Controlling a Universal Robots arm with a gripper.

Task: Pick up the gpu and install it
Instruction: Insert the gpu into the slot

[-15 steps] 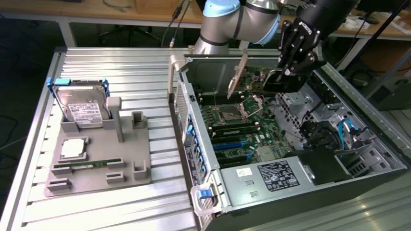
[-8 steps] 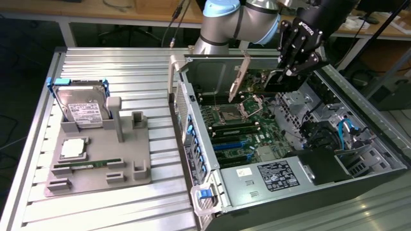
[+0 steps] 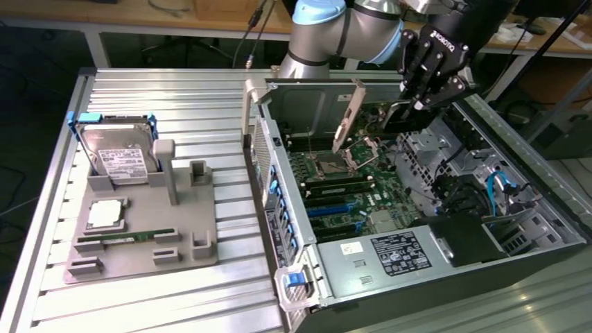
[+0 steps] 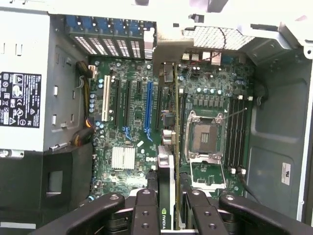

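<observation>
Gripper (image 3: 423, 98) is clamped on the gpu (image 3: 387, 119), jaws narrow, with the card pinched between the inner fingers (image 4: 145, 209). The gpu is off the bench (image 3: 138, 90) and airborne inside the open case (image 3: 306, 104), which sits at the bench edge on the exterior view's right. It hangs directly under the gripper, near the case's far wall, clear above the motherboard (image 4: 139, 142) and not seated.

Key relation:
- The card's long axis runs parallel to the expansion slots.
- The silver bracket (image 3: 351, 114) end points toward the case wall with the slot openings.
- The card edge lines up beside the blue slot (image 4: 149, 105), between it and the CPU socket (image 4: 201, 137), so it is not over the blue slot. I judge it to be offset to the socket side.

View differences:
- The exterior view gives the height. There is a gap between the card's lower edge and the board, and the bracket looks tilted rather than plumb.
- The wrist view looks down the card edge-on. It gives the sideways line-up against the slots and shows a green logo on the card between the pads. Height is hard to read from there.

On the bench side at the exterior view's left, a grey tray (image 3: 138, 255) holds a hard drive (image 3: 120, 156) and a memory stick (image 3: 125, 238), well apart from the gripper.
</observation>
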